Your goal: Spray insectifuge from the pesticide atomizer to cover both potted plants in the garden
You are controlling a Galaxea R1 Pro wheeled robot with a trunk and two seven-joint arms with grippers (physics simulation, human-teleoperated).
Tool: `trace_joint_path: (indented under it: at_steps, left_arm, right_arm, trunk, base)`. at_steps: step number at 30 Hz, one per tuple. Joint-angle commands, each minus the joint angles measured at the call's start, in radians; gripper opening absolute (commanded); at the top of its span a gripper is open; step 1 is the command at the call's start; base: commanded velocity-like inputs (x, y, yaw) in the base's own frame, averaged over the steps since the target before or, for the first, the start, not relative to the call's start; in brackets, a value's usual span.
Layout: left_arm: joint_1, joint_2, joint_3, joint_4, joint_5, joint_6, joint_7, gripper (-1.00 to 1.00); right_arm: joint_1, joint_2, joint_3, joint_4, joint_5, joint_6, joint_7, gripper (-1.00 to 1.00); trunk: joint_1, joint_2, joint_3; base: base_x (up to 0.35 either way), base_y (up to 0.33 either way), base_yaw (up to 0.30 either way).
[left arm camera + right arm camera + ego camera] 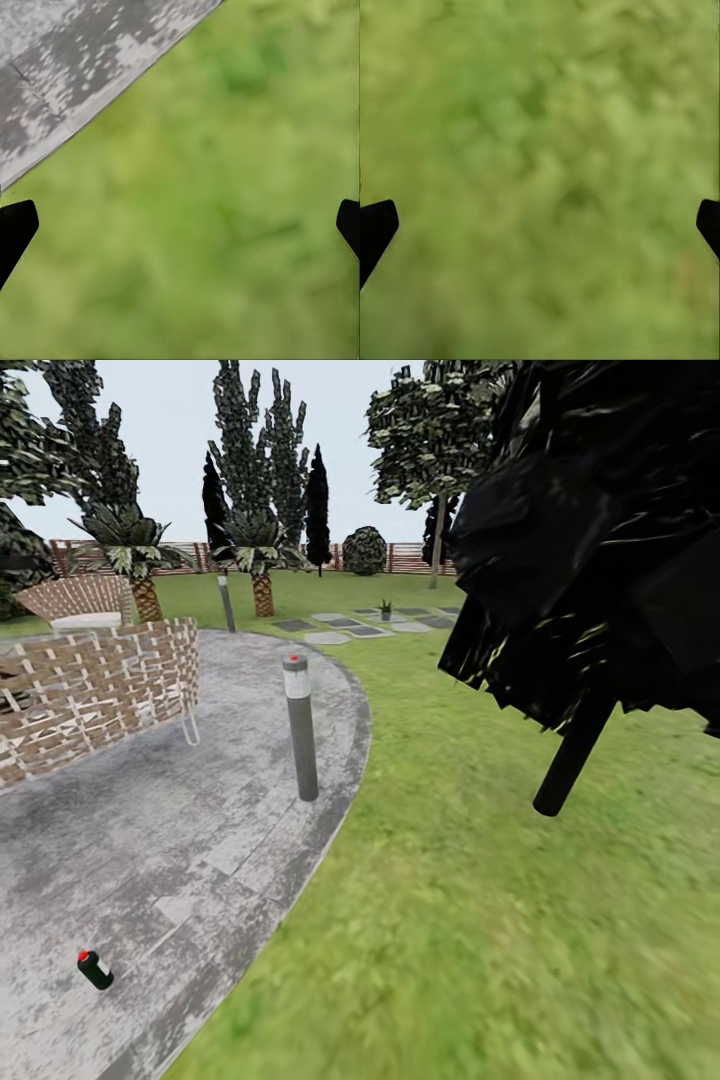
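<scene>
**Atomizer lying on the patio, one plant far off, much of the right side masked**

The pesticide atomizer (95, 969) lies tilted on the grey patio (150, 840), near its curved edge and close to the bottom left of the head view, its red top pointing up and left; the label is too small to read. A grey lamp post (300, 728) with a red dot stands upright further along the patio rim. Beyond it, among the stepping stones (365, 626) on the lawn (480, 920), one potted plant (385, 608) shows as a tiny green tuft, its pot hard to make out. A dark tree (600, 530) blocks the upper right of the head view, hiding whatever is behind it. A woven wicker seat (95, 690) is cut off at the left edge.

The left gripper (180, 225) hangs over blurred grass beside the patio's edge, its jaws set wide apart with nothing between them. The right gripper (540, 225) hangs over blurred grass alone, jaws likewise wide apart and empty.
</scene>
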Motion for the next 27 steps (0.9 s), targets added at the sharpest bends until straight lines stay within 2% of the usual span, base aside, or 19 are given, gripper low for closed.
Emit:
trace_joint_path:
  at_steps: [1,12,27]
  left_arm:
    - [-0.001,0.000,-0.003,0.001,0.008,-0.003,0.000,1.00]
    - [-0.001,0.000,-0.003,0.001,0.008,-0.003,0.001,1.00]
    - [-0.001,-0.001,-0.003,0.000,0.008,-0.003,0.000,1.00]
  right_arm:
    - [0.000,0.000,-0.001,0.000,0.000,-0.003,0.000,1.00]
    - [0.000,0.000,-0.001,0.000,0.000,-0.003,0.000,1.00]
    - [0.000,0.001,-0.001,0.000,0.000,-0.003,0.000,1.00]
  trunk:
    - [0.000,0.000,-0.001]
    - [0.000,0.000,-0.001]
    - [0.000,0.000,-0.001]
  base:
    - [0.323,-0.049,0.276]
    - [0.309,-0.008,0.276]
    - [0.026,0.000,0.276]
